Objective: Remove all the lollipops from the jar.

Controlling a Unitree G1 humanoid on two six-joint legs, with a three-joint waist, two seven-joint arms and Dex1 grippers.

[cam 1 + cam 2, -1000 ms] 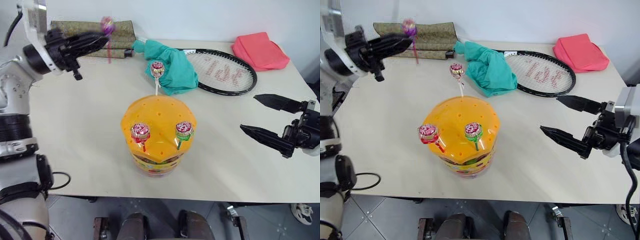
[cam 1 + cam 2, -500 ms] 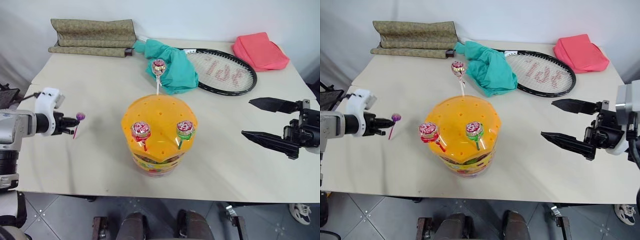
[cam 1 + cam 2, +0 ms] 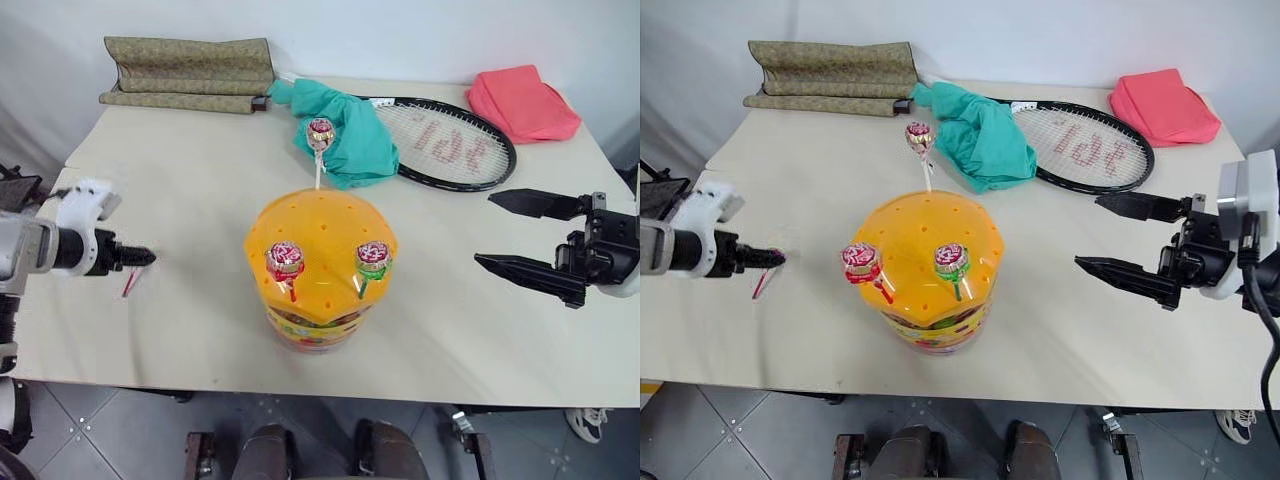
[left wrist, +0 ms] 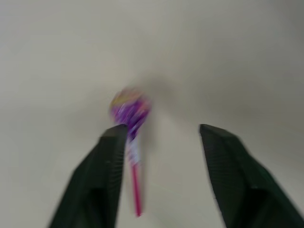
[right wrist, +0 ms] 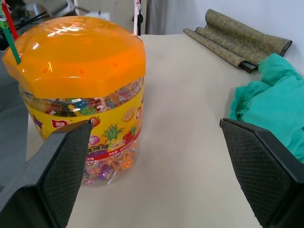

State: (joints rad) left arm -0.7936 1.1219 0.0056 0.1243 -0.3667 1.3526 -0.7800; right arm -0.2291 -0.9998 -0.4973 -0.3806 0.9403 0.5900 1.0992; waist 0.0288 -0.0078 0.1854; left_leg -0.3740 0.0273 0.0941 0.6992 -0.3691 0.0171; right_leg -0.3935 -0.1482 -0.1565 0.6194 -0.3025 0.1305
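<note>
On the table (image 3: pixel 190 180), the jar (image 3: pixel 320 265) stands near the front edge, about in the middle, and I use it as the landmark. It is a round clear tub with a printed band and a big orange lid with small holes. Three lollipops stand in the lid: a red one (image 3: pixel 285 261) at the front left, a green and pink one (image 3: pixel 372 256) at the front right, and a pink-red one (image 3: pixel 320 133) on a white stick at the back.

Well to the left of the jar, the left tool (image 4: pixel 161 137) is low over the table with its two black fingers apart. The purple lollipop (image 4: pixel 130 107) is just beside one finger (image 4: pixel 111 156), and its pink stick (image 3: pixel 130 283) points down to the table surface. I cannot tell if the finger touches it or if it already lies on the table, because it is blurred.

To the right of the jar, the right tool (image 3: pixel 532 236) is in the air with its fingers wide apart, holding nothing and pointing toward the jar.

Behind the jar lies a green cloth (image 3: pixel 350 135), touching a black racket (image 3: pixel 450 145). Far behind on the right is a red cloth (image 3: pixel 520 100), and far behind on the left a folded olive mat (image 3: pixel 185 70).
</note>
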